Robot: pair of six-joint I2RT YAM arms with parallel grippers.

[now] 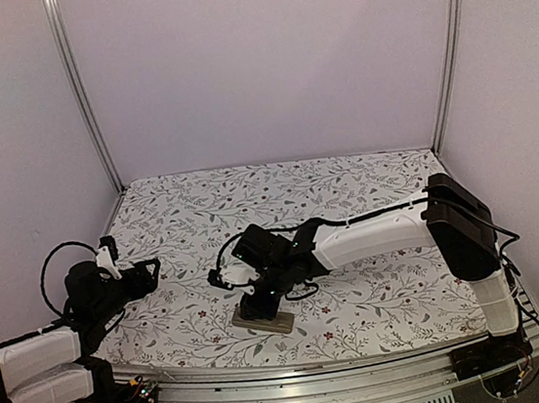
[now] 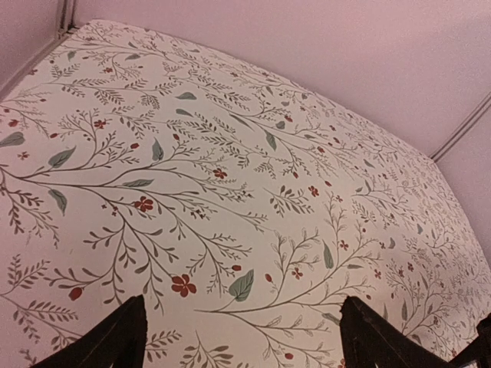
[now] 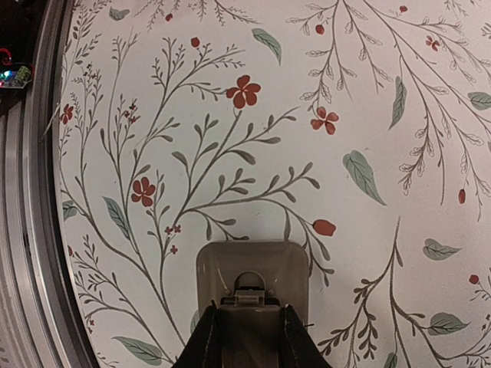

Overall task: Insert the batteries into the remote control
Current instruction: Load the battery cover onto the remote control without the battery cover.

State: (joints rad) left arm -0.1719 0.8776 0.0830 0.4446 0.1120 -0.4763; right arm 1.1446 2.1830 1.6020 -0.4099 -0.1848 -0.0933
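The remote control (image 1: 265,322) lies with its greyish-tan back up near the table's front edge; in the right wrist view the remote control (image 3: 249,261) fills the bottom centre. My right gripper (image 1: 260,305) points down at a slant on it. Its two black fingers (image 3: 205,341) press against both sides of the tan battery cover (image 3: 251,337), just below the latch tab. The right gripper (image 3: 248,310) is narrowly shut on that cover. My left gripper (image 1: 148,272) hovers at the left, wide open, and the left gripper (image 2: 243,307) has only cloth between its tips. The batteries are out of view.
A floral cloth (image 1: 279,195) covers the table. The metal front rail (image 3: 34,199) runs close to the remote's left in the right wrist view. White walls and two frame posts (image 1: 84,96) close in the back and sides.
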